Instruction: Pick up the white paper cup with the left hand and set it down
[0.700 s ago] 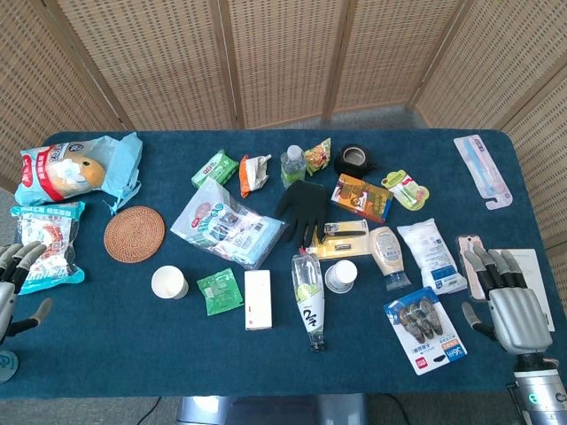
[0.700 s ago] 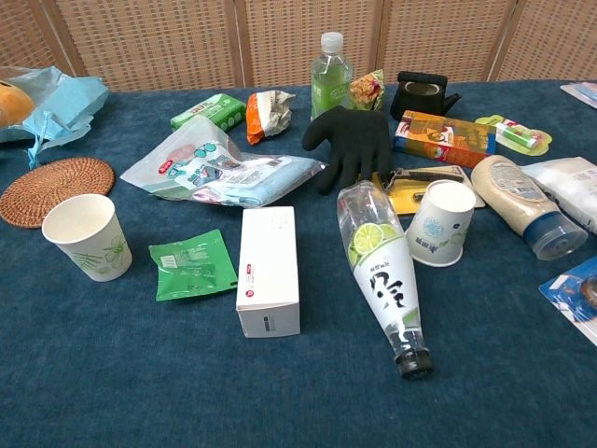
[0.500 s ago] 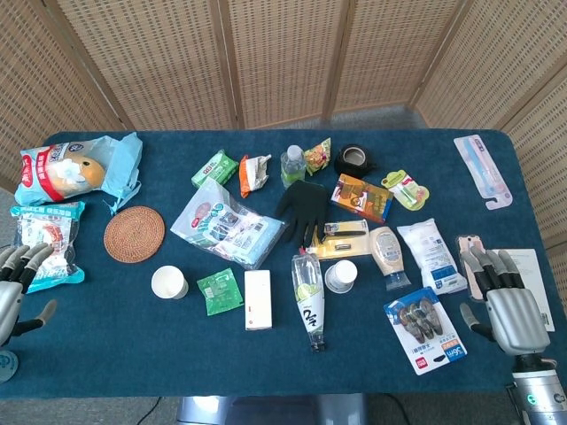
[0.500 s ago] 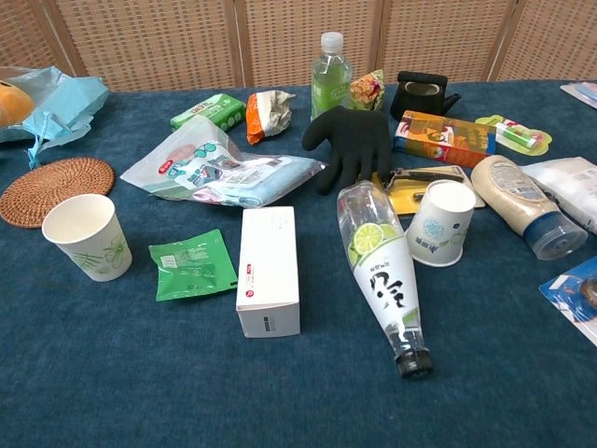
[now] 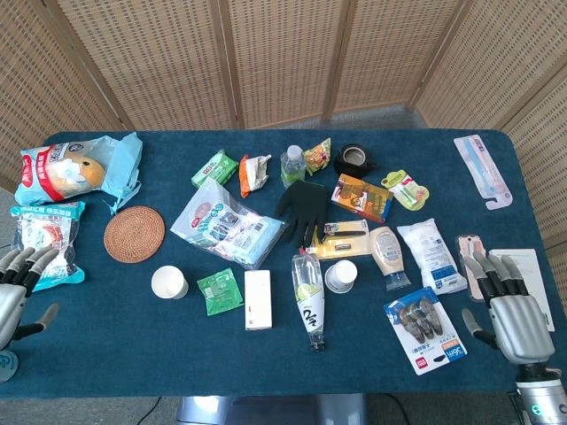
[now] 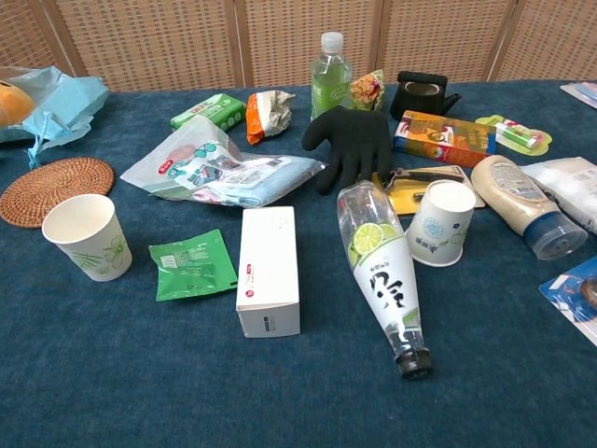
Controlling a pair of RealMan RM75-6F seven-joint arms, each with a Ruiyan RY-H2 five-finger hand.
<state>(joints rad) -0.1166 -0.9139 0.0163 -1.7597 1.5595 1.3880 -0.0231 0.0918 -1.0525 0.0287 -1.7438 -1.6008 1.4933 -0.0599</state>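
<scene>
- Two paper cups are standing on the blue bench (image 5: 106, 354), one upright and one upside down: we are taking the white paper cup (image 5: 168, 282) with the faint green print as the task's thing, sitting near the left front, just in front of the round woven coaster (image 5: 135, 234) and beside the small green packet (image 5: 220, 291).
- We are also seeing this cup in the chest view (image 6: 89, 236), mouth up, apart from everything around it.
- We are keeping our left hand (image 5: 16, 288) at the bench's left edge, released, fingers spread and holding nothing, well apart from the cup and next to a red-and-blue snack bag (image 5: 46, 241).
- We are holding our right hand (image 5: 509, 310) at the far right front, likewise released with fingers apart, just beside a white sheet of paper (image 5: 532, 266).
- Neither hand is showing in the chest view.
- We are seeing the second cup (image 6: 440, 223), with blue print, standing right of the lying lime-label bottle (image 6: 381, 268); a white box (image 6: 268, 269) is lying between bottle and green packet.
</scene>
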